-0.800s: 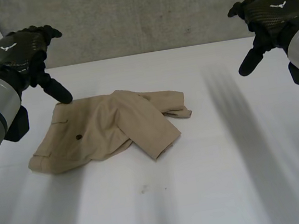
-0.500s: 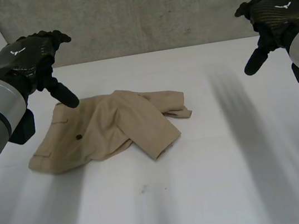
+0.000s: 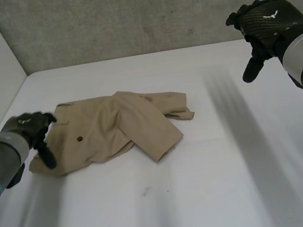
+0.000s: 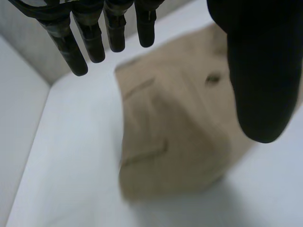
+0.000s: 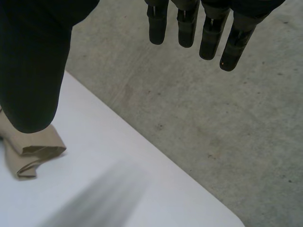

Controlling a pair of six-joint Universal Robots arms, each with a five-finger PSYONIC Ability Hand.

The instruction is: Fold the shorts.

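Nearest to the camera is the bare white table (image 3: pixel 209 196), in front of the shorts (image 3: pixel 108 128). The shorts are beige and lie on the left half of the table. Their long axis runs across the table, from the robot's left to its right. The left part lies flat, with a dark button (image 3: pixel 80 139) showing. On the right part one leg is folded across the other, and its far end is crumpled.

The left hand (image 3: pixel 31 131) is at the near left corner of the shorts, low, just over the cloth's edge. In the left wrist view its fingers (image 4: pixel 75 47) are straight and its thumb stands wide apart from them. The cloth is below the gap between them and nothing is held. I cannot tell if a fingertip touches the cloth.

The right hand (image 3: pixel 263 22) is high and well apart from the shorts, to the right of them and farther back. Its fingers hang straight with the thumb spread, and it holds nothing. Its wrist view shows the crumpled leg end beside the thumb, far below.

So the left hand is clearly the nearer one, and from it the shorts stretch away to the right. I judge that the coming move is a grasp at this left corner, while the right hand must first travel left and down to the crumpled end.

Behind the shorts stands the grey wall (image 3: pixel 125 14).
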